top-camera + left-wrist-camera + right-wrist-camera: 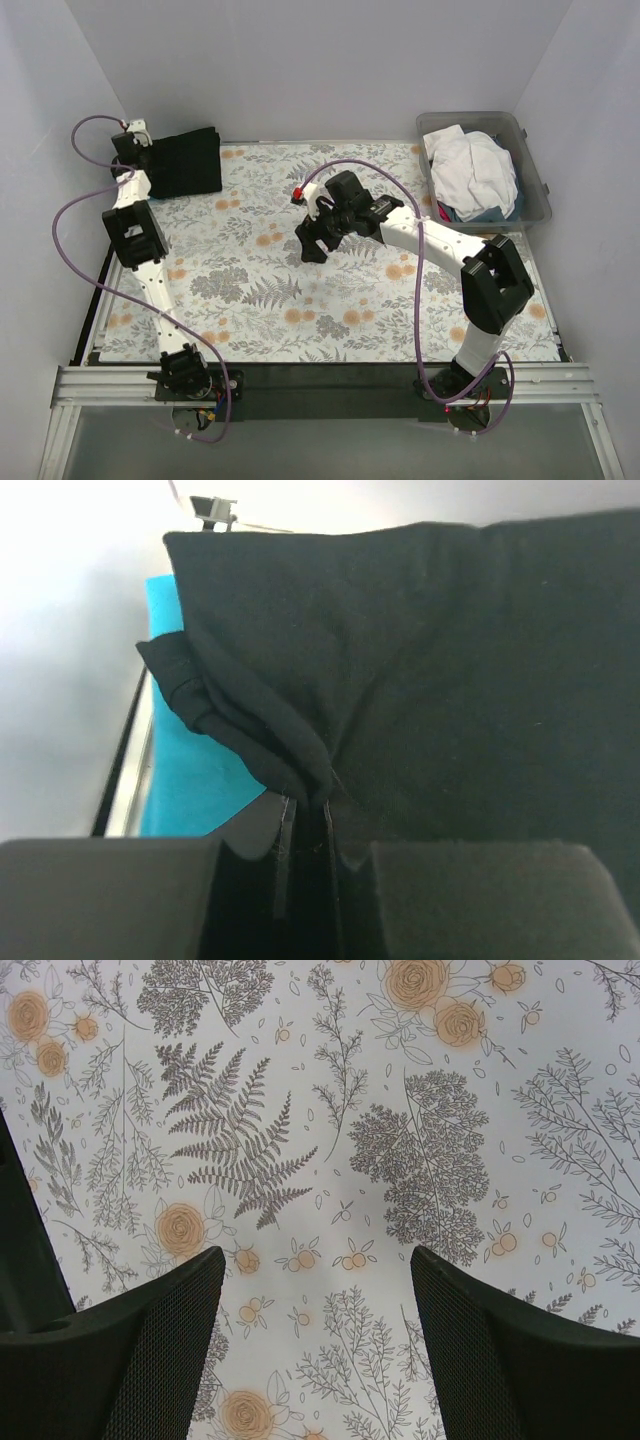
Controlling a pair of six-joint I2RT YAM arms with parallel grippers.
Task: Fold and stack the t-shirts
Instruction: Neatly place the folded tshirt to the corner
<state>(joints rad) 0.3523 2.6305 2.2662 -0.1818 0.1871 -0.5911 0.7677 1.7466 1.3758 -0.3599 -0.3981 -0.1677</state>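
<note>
The left gripper (308,802), jaws pinched together on a bunched edge of the black t-shirt (186,162), holds the folded garment in the table's far-left corner, apparently setting it down on top of a blue one. The right gripper (312,240) hangs empty, jaws apart, over the floral table cloth (250,285). The next move likely calls for the left to release and for a reach to the white t-shirt (470,168), heaped in the clear tub (537,190) at far right.

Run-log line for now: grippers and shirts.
left gripper: shut on black t-shirt | right gripper: open above floral table cloth | white t-shirt: in tub
</note>
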